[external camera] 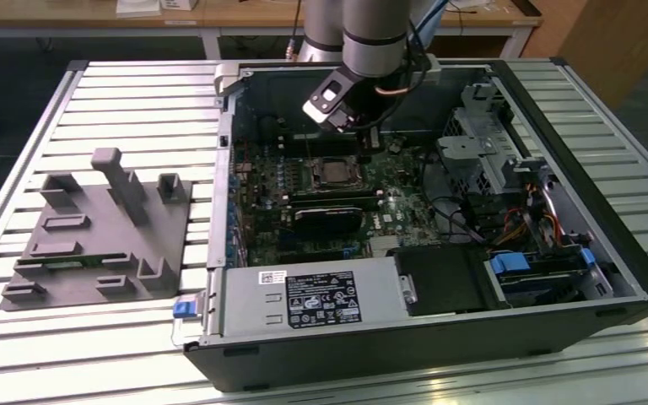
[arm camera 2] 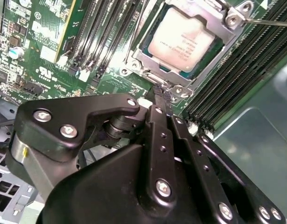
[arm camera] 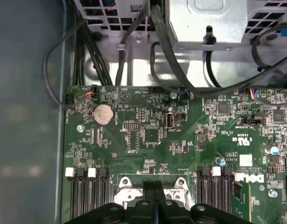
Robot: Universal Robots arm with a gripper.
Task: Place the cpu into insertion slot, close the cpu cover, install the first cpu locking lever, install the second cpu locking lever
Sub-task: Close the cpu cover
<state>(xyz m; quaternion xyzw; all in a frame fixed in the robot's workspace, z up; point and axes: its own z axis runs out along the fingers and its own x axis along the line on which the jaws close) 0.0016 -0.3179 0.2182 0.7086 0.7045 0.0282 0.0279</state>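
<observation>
Second wrist view: cpu (arm camera 2: 187, 39) sits in the insertion slot (arm camera 2: 217, 46), mid-motherboard (arm camera 2: 22, 70), with the cpu cover (arm camera 2: 233, 21) down over it. My gripper (arm camera 2: 163, 94) is pinched together and empty, tip at the cover's edge. Locking lever (arm camera 2: 269, 22) looks like thin, springy, slippery wire; I'd push near its free end.

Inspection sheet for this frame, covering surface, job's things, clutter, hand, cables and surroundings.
Surface: slatted metal table carrying an open computer case.
Job's things: cpu seated on the board, cpu cover down over its edges.
Clutter: grey fixture block on the exterior view's left.
Hand: hand shut, tips beside the cover's edge.
Cables: black cables beyond the board; coloured wires near the drive bay.
Surroundings: wooden workbench behind.
</observation>
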